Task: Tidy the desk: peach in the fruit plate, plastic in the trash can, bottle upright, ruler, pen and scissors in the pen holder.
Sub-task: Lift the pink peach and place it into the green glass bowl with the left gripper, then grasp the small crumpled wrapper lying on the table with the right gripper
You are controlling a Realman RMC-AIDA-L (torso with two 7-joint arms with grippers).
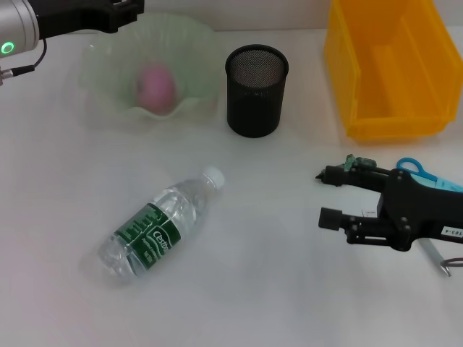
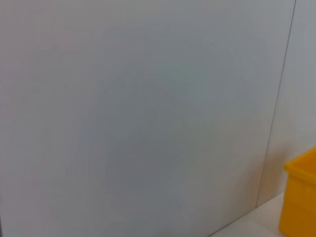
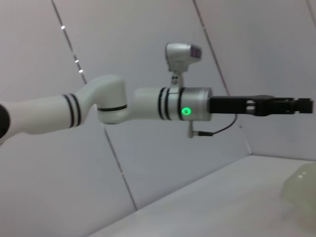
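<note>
A pink peach (image 1: 155, 84) sits in the pale green plate (image 1: 101, 69) at upper left, the mesh holder (image 1: 256, 91) is black, the bin (image 1: 391, 65) at upper right bright yellow, the clear bottle (image 1: 160, 225) has a dark green label and white cap, the scissors (image 1: 412, 167) are light blue, the bench (image 1: 275, 289) white.

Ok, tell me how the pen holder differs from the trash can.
The pen holder is a black mesh cylinder; the trash can is a solid bright yellow rectangular bin. The pen holder is much smaller than the trash can. Both stand upright on the desk, open at the top, with nothing visible inside.
</note>
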